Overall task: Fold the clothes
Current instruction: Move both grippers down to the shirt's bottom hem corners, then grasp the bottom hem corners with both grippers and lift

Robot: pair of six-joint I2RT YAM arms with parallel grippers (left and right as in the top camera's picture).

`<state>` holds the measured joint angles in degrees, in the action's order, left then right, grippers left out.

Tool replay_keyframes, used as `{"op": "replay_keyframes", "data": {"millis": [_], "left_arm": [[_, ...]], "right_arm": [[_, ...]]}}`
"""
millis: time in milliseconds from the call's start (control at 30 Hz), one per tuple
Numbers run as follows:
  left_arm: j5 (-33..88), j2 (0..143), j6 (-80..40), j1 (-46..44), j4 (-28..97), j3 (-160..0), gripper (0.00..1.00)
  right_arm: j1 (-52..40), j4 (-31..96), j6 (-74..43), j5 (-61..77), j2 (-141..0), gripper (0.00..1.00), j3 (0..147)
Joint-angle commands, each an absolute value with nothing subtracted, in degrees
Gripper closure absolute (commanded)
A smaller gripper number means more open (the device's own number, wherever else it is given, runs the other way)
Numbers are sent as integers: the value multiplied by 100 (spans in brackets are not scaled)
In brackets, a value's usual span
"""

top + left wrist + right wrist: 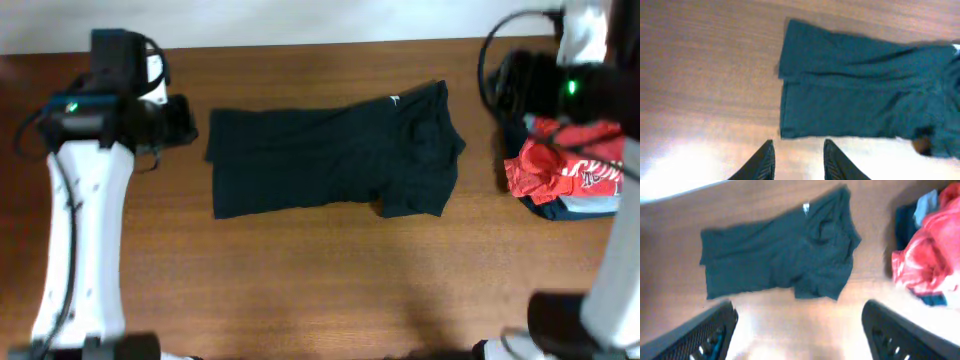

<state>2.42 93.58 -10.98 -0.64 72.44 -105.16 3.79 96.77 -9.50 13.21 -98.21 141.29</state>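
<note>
The black T-shirt [330, 150] lies flat on the wooden table, stretched left to right, with a small white label [394, 99] near its upper right and its right end rumpled. It also shows in the left wrist view [860, 100] and the right wrist view [780, 255]. My left gripper [797, 150] is open and empty, raised above the table near the shirt's left edge. My right gripper [800, 325] is wide open and empty, raised above the table near the shirt's right end. In the overhead view the left arm [110, 90] is at the far left and the right arm [580, 80] at the far right.
A pile of garments with the red shirt [565, 165] on top sits at the right, over navy and grey fabric [580, 208]; it also shows in the right wrist view [925, 260]. Bare wooden table [320, 280] spreads in front of the shirt.
</note>
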Motion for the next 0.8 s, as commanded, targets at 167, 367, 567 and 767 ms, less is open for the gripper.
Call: {"op": "replay_keyframes", "data": {"millis": [167,367,567,767], "left_arm": [[220,8602,-1487,-75,7076,-9120,67],[781,8558,-1653,-75,5247,-6912,56],[965,8571,-1776,-75,3454,-5422,47],[762,8875,-1761,-75,2755,-4987,47]], "right_arm": [[388,9205,-1321,1260,-8554,17,10847],[578,8075,-1509,1616,-8361,16,8908],[663,6836,-1507,1741,-8361,17,7330],[674,6261,-1507,1739,-8364,16,6705]]}}
